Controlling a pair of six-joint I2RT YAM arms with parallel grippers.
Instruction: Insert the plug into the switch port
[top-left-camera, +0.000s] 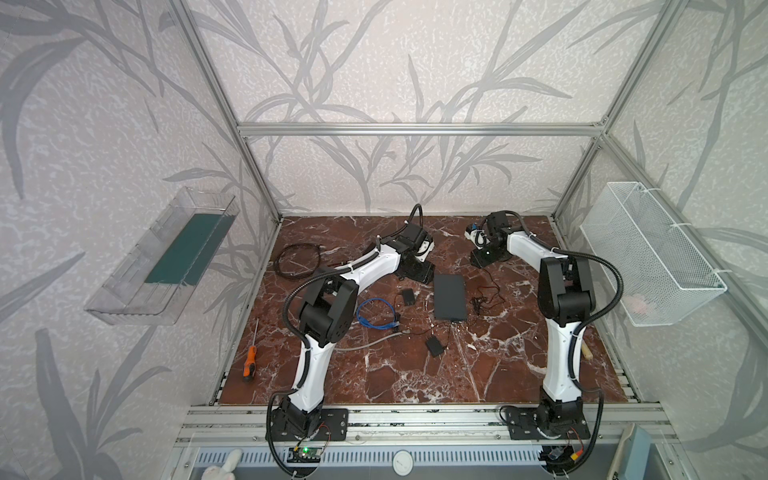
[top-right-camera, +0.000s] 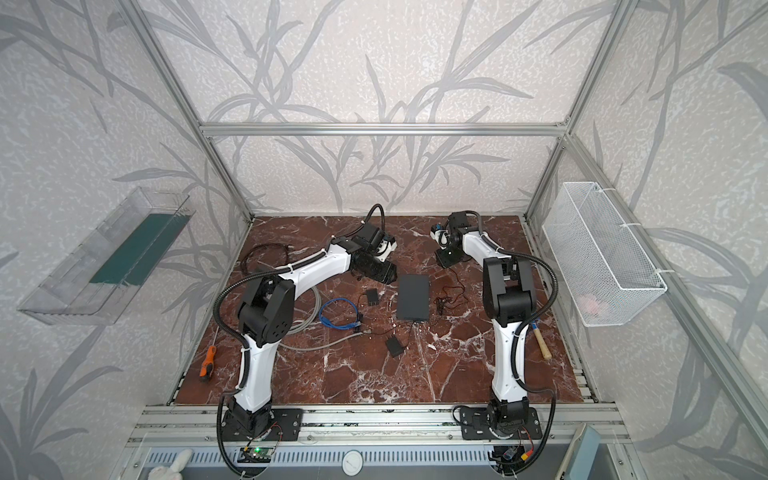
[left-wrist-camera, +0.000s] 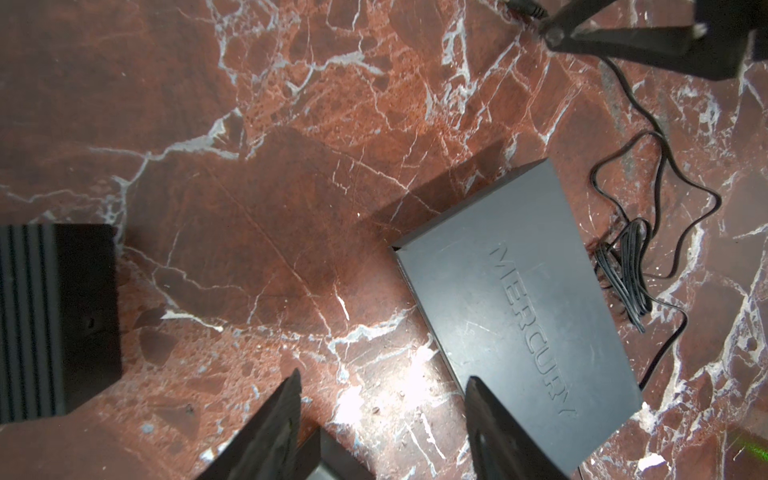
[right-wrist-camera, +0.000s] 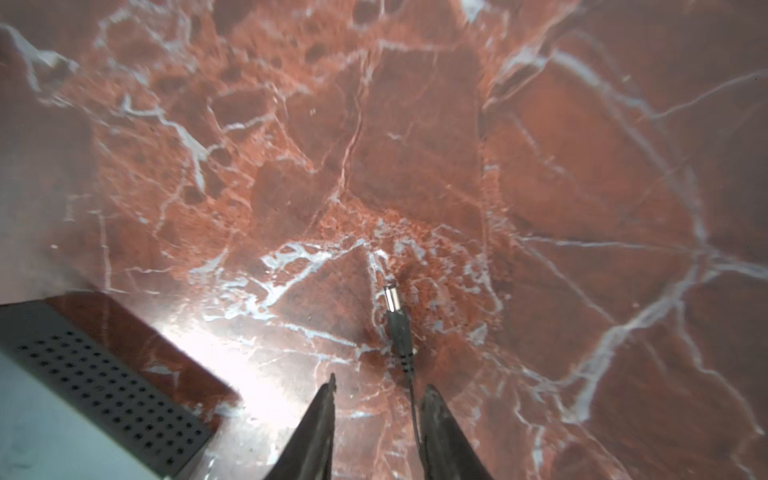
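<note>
In both top views: flat, matte dark-grey rectangular switch (top-left-camera: 450, 297) (top-right-camera: 412, 297) mid-table on glossy red-brown, white-veined marble tabletop (top-left-camera: 415, 374); left gripper (top-left-camera: 419, 274) just beside its far left corner; right gripper (top-left-camera: 482, 259) low beyond its far right corner; thin black cable (top-left-camera: 478, 304) looping loosely alongside.

Left wrist view: two black wedge fingers of the left gripper (left-wrist-camera: 384, 386) spread wide, holding nothing, above bare marble; one tip overlapping the switch's embossed lid (left-wrist-camera: 519, 307); cable partly bundled in a tight coil (left-wrist-camera: 623, 270) beside it.

Right wrist view: small barrel plug (right-wrist-camera: 392, 297), shiny metal tip on ribbed black sleeve, lying on the marble just ahead of the right gripper (right-wrist-camera: 378, 386), well apart from the switch; jaws narrowly parted, cable running between them, not visibly pinched.
</note>
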